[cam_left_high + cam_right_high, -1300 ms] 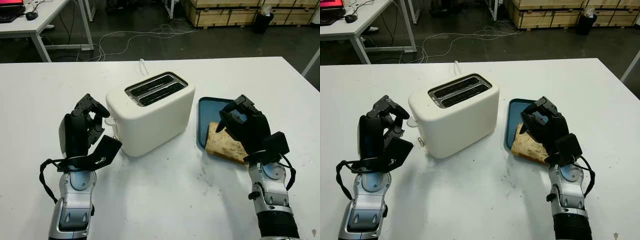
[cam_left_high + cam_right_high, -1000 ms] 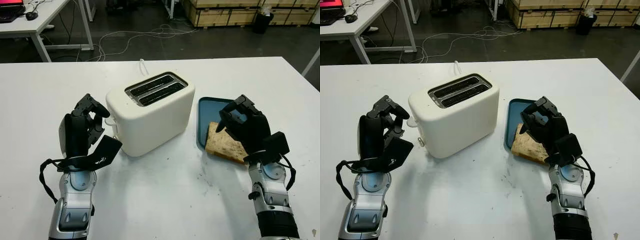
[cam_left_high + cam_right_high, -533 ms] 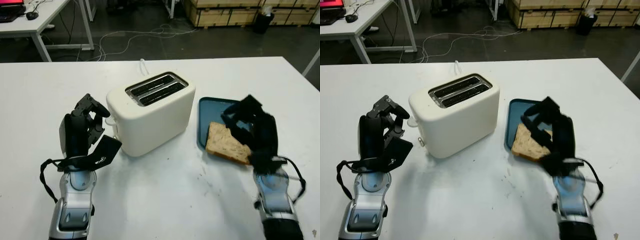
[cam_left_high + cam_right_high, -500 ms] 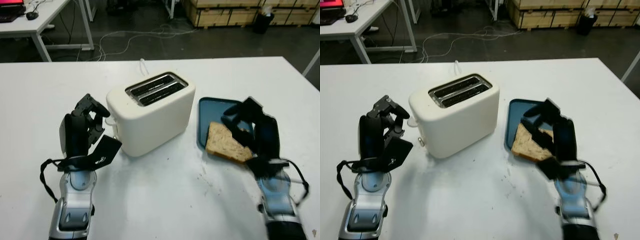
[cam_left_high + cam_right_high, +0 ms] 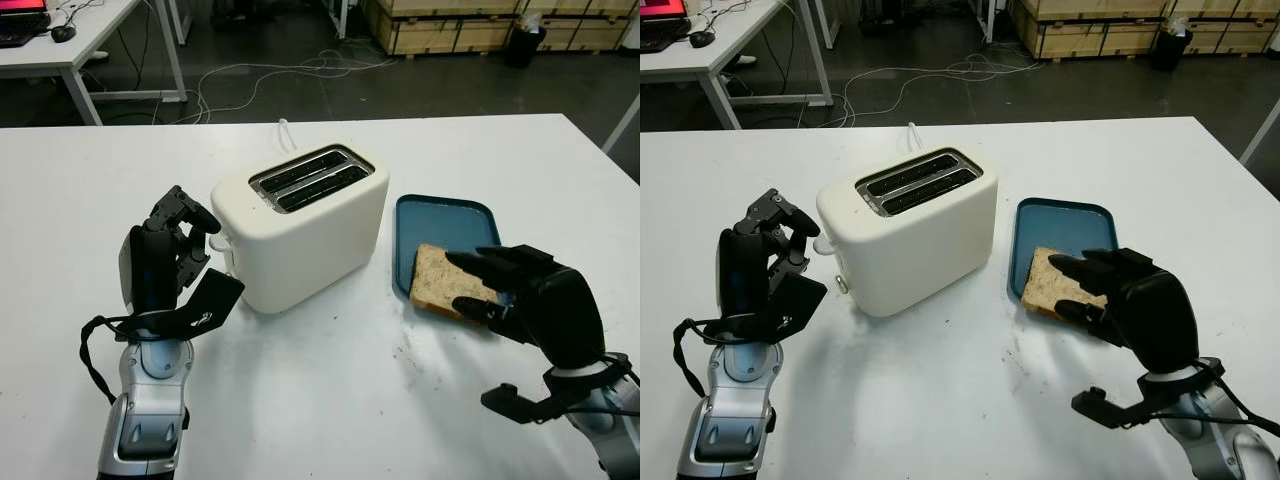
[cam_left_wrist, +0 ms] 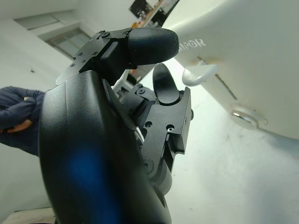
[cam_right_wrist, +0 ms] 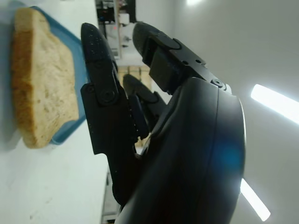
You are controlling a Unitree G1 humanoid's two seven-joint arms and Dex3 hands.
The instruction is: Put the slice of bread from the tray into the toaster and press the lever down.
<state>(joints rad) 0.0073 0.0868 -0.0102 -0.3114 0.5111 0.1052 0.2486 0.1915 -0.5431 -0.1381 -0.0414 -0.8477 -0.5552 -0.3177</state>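
Left eye view: right hand [image 5: 535, 300] open, empty, fingers over bread slice [image 5: 448, 281] on tray [image 5: 440, 214].

Bright even overhead light; soft shadows on table [image 5: 330, 400]; wrist views blurred close-up.

This is a lab or workshop space: a plain white table [image 5: 320, 400] stands on a dark bare floor [image 5: 450, 85] strewn with loose cables [image 5: 290, 70], wooden crates [image 5: 470, 25] line the upper right, and another white desk [image 5: 70, 45] sits upper left.
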